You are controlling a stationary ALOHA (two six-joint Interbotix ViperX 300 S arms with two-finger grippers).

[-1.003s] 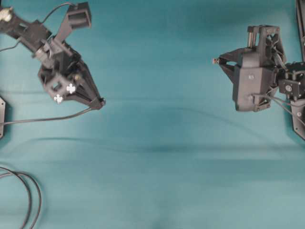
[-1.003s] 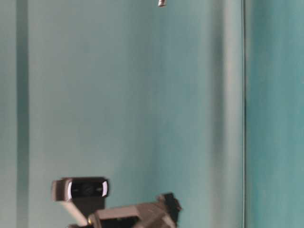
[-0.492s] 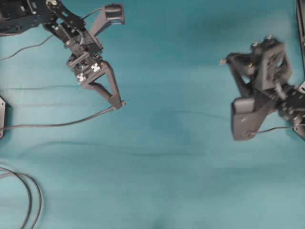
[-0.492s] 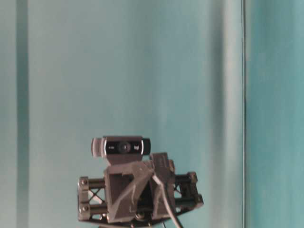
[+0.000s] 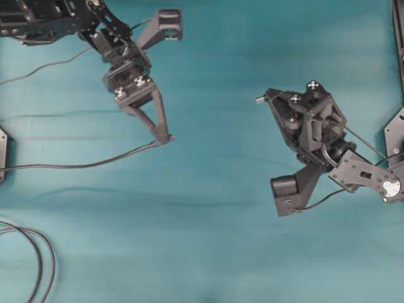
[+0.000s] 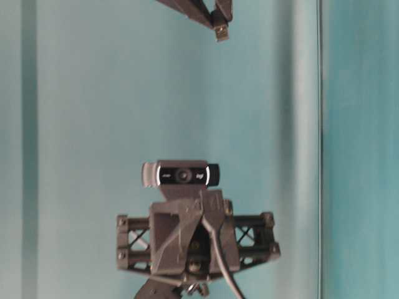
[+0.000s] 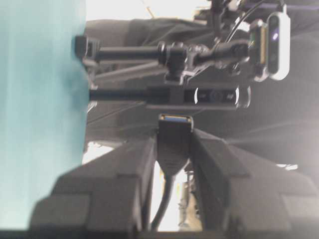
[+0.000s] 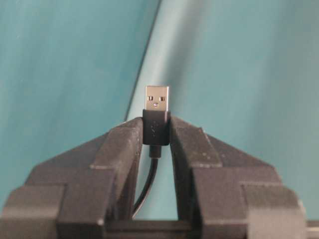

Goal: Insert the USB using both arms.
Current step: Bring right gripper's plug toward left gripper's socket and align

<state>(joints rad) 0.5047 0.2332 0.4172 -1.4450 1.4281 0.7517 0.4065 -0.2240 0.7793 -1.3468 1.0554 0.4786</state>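
The USB (image 8: 157,102) shows a silvery tip on a short dark housing, and my right gripper (image 8: 156,128) is shut on that housing. Overhead, the USB (image 5: 259,99) points left from the right gripper (image 5: 266,96), right of centre. At table level the USB (image 6: 220,32) hangs near the top edge. My left gripper (image 7: 173,147) is shut on the black socket end (image 7: 174,132) of the other cable. Overhead, the left gripper (image 5: 165,136) is left of centre, a wide gap from the plug. The two ends do not touch.
The socket's cable (image 5: 76,165) trails left across the teal cloth. A looped dark cable (image 5: 39,259) lies at the bottom left. A black mount (image 5: 2,154) sits at the left edge. The left arm's webcam (image 6: 181,175) faces the table-level view.
The left gripper has moved right with the socket end. The right arm has turned and brought the USB left and slightly nearer. At table level more of the USB shows at the top.
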